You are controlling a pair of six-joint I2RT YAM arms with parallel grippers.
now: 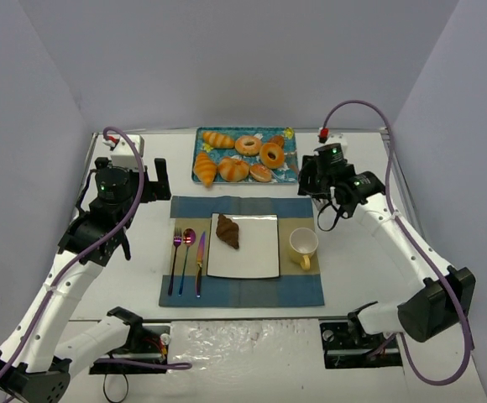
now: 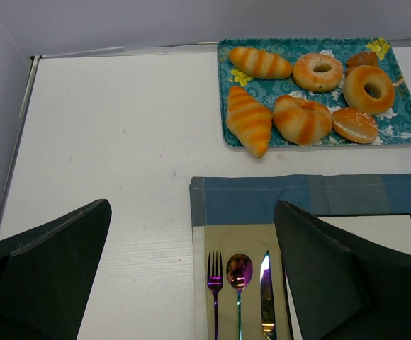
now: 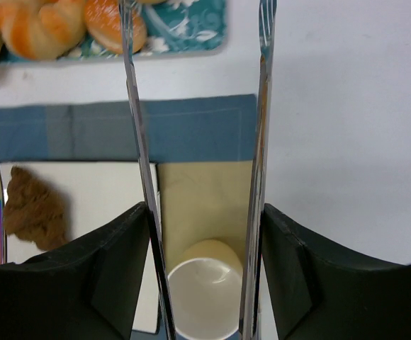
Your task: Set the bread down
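The bread (image 1: 227,231), a small dark brown ridged croissant, lies on the left part of the white square plate (image 1: 260,256). It also shows at the left in the right wrist view (image 3: 34,209). My right gripper (image 1: 317,180) (image 3: 205,207) is shut on a pair of metal tongs (image 3: 136,106). The two blades stand apart with nothing between them, above the mat and the cup. It hovers at the mat's far right corner, apart from the bread. My left gripper (image 1: 147,180) (image 2: 191,283) is open and empty, left of the mat's far corner.
A cream cup (image 1: 303,245) (image 3: 202,297) stands right of the plate. A fork (image 1: 175,252), spoon and knife lie left of it on the blue and tan mat (image 1: 243,294). At the back, a teal tray (image 1: 203,137) (image 2: 404,134) holds golden croissants, buns and ring donuts.
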